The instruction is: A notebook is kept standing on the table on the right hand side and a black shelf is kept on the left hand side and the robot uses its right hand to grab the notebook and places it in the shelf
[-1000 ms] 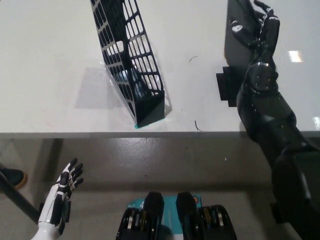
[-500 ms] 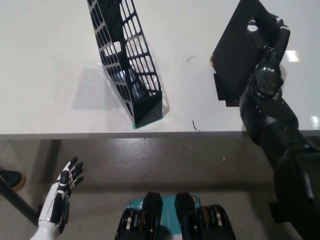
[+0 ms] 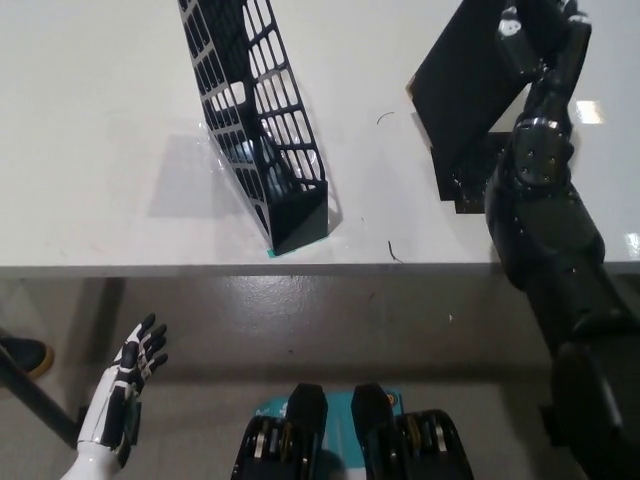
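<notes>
Black right hand [image 3: 545, 40] at the top right, fingers wrapped over the upper right part of the black notebook [image 3: 465, 80], gripping it. Notebook tilted, its long axis slanting from the lower left corner near the table surface up toward the hand at the picture's top edge; flat dark cover facing the camera, pale corner at the left end. Lower edge of the notebook above a small dark stepped stand [image 3: 452, 175] on the table [image 3: 100, 130], contact between them not clear.

Black mesh shelf [image 3: 262, 125] well apart to the left of the notebook, on the table's middle, long axis running from the top of the picture down toward the near table edge, its closed end close to that edge. Open mouth of the shelf facing upward and slightly to the right. Bare white tabletop between shelf and notebook, with only two small dark marks there. Wide bare surface also to the left of the shelf.

White left hand [image 3: 125, 385] low at the lower left, below the table edge, fingers spread, holding nothing.
</notes>
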`<act>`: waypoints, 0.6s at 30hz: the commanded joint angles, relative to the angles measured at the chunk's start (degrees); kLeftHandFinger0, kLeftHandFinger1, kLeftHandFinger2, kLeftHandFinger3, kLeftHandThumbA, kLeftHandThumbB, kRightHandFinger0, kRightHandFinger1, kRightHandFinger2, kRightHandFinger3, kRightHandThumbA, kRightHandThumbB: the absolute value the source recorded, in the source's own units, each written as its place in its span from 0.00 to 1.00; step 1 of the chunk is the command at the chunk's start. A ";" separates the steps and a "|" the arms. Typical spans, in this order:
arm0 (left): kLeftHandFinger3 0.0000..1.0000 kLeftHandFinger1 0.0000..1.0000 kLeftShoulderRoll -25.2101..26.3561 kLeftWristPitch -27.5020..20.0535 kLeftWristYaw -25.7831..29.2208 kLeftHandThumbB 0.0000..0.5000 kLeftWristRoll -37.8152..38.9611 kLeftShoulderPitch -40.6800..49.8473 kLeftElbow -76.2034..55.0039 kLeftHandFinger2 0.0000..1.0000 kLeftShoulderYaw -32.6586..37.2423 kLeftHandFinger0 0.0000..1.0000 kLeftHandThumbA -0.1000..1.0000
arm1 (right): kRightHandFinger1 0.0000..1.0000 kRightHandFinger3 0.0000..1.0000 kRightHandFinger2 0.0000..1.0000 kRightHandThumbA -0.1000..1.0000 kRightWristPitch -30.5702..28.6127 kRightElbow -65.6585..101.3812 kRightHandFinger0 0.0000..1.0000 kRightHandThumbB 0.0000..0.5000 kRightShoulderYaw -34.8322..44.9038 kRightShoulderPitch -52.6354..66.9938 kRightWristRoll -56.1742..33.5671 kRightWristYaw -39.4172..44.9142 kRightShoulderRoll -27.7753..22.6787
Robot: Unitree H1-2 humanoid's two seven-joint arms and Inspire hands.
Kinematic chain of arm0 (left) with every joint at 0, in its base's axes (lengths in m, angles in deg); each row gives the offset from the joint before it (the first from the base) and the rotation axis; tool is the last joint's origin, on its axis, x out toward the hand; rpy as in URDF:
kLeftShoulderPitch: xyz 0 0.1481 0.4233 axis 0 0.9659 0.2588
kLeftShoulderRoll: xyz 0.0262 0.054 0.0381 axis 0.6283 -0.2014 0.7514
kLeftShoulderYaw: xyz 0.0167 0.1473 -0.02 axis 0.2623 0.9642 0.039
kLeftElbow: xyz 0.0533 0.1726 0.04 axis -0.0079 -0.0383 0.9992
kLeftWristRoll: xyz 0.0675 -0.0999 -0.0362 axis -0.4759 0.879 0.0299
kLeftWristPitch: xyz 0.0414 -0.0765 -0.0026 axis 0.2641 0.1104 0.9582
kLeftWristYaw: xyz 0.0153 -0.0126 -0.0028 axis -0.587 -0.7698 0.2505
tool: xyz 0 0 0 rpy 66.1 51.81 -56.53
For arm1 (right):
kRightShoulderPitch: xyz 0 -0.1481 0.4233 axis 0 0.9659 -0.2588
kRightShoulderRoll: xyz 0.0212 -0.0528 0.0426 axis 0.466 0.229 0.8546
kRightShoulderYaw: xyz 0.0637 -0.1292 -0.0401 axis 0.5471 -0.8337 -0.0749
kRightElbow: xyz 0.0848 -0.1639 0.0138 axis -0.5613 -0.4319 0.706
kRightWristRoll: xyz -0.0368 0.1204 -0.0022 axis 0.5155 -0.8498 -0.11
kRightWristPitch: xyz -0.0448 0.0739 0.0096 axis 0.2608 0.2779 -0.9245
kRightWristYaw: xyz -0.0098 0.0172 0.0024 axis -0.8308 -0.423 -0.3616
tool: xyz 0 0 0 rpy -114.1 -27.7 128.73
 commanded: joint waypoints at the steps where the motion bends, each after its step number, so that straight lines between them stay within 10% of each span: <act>1: 1.00 1.00 1.33 -1.27 -0.01 0.25 -0.40 -1.15 -1.04 1.00 -0.60 1.00 1.00 | 0.12 0.69 0.53 0.00 6.55 32.81 0.00 0.26 -5.62 -3.28 12.92 -1.34 0.92; 6: 1.00 1.00 1.55 -1.35 -0.11 0.22 -0.52 -1.27 -0.97 1.00 -0.54 1.00 1.00 | 0.24 0.80 0.67 0.00 7.72 43.12 0.00 0.24 -7.65 -2.82 17.92 -0.08 1.72; 11: 1.00 1.00 1.80 -1.40 0.05 0.23 -1.06 -1.61 -0.94 1.00 -0.46 1.00 1.00 | 0.23 0.66 0.62 0.00 13.69 53.35 0.00 0.28 -10.05 -3.54 23.23 2.01 3.60; 18: 1.00 1.00 1.90 -1.46 -0.30 0.22 -0.81 -1.57 -0.91 1.00 -0.34 1.00 1.00 | 0.23 0.72 0.67 0.00 15.15 57.78 0.00 0.24 -13.06 -3.27 23.70 4.46 5.99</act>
